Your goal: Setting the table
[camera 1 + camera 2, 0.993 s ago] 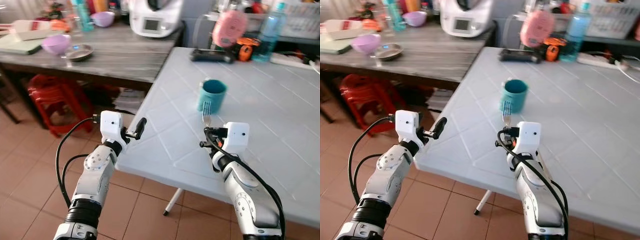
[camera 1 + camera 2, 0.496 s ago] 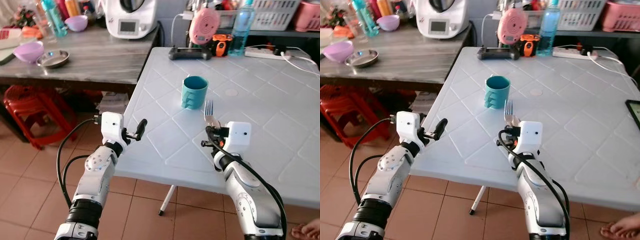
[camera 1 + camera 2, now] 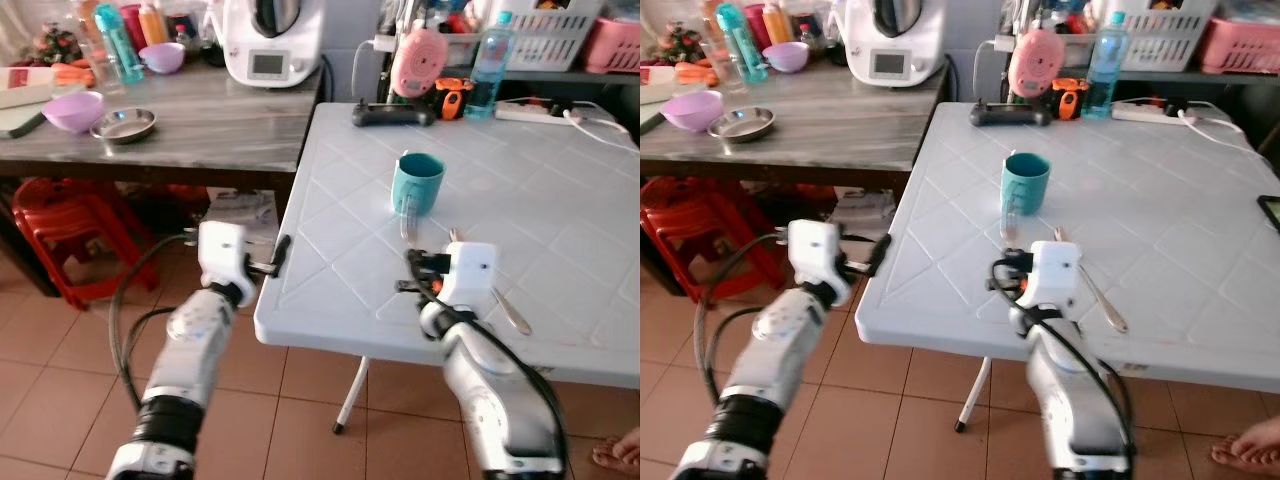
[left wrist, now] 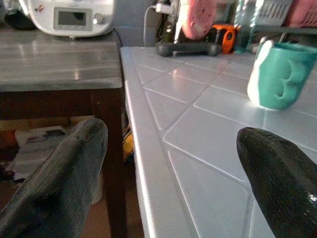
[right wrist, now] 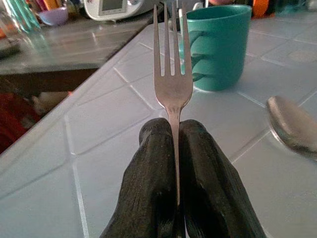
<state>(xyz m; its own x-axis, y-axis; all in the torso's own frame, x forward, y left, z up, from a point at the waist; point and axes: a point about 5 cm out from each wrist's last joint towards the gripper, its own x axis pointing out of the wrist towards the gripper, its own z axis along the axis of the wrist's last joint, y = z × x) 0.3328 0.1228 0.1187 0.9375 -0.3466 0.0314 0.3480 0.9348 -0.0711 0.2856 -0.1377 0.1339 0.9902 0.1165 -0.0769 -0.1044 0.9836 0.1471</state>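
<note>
My right gripper [image 3: 413, 272] is shut on a silver fork [image 5: 172, 74], holding it by the handle with the tines pointing forward, low over the white plastic table [image 3: 340, 270] near its front edge. A teal mug [image 3: 418, 183] stands upright just beyond the fork. A spoon [image 3: 508, 308] lies flat on the table to the right of that gripper. My left gripper [image 3: 280, 254] hovers open at the table's left front corner with nothing between its fingers [image 4: 74, 168].
A wooden side table [image 3: 200, 115] to the left carries a purple bowl [image 3: 73, 110], a metal dish [image 3: 123, 124] and a white appliance [image 3: 270, 40]. Red stools [image 3: 70, 225] stand under it. A black device [image 3: 392, 115] and a bottle [image 3: 490, 65] line the table's far edge. A person's foot [image 3: 620, 455] rests on the floor at the right.
The camera has shifted, so the table sits differently in the picture. A spoon now lies on the table beside my right gripper. The fork stays gripped, and the left gripper stays open.
</note>
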